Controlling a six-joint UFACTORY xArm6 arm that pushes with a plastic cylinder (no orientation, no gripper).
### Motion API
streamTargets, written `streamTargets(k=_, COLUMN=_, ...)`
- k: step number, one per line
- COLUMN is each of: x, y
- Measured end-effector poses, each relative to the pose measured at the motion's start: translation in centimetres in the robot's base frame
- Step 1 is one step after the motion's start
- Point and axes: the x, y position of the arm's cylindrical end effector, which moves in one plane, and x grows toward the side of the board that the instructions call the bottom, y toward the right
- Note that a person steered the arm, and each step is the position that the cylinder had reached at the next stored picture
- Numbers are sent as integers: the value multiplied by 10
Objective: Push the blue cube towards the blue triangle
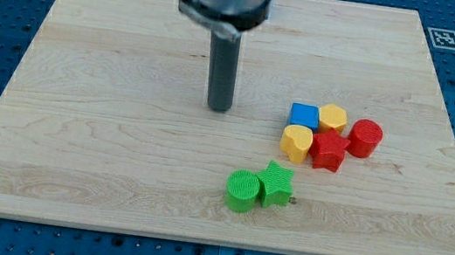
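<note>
Wooden surface (104, 129), no pincer on this rig, so my tip (218, 109) sits left of the blue cube (304, 116) to shove it, though little of the blue triangle shows.

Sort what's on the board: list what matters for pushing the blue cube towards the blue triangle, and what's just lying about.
For the job:
- blue cube
- my tip, off to the view's left of the cube, apart from it
- blue triangle: at the far edge, mostly hidden behind my arm

Lying about:
- yellow block
- yellow heart
- red star
- red cylinder
- green cylinder
- green star
</note>
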Motion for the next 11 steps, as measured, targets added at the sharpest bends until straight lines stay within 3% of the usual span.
streamTargets(k=1, x=36, y=3)
streamTargets(k=2, x=36, y=4)
streamTargets(k=4, x=39, y=117)
streamTargets(k=5, x=40, y=138)
streamTargets(k=9, x=9, y=114)
streamTargets(k=11, x=-32, y=94)
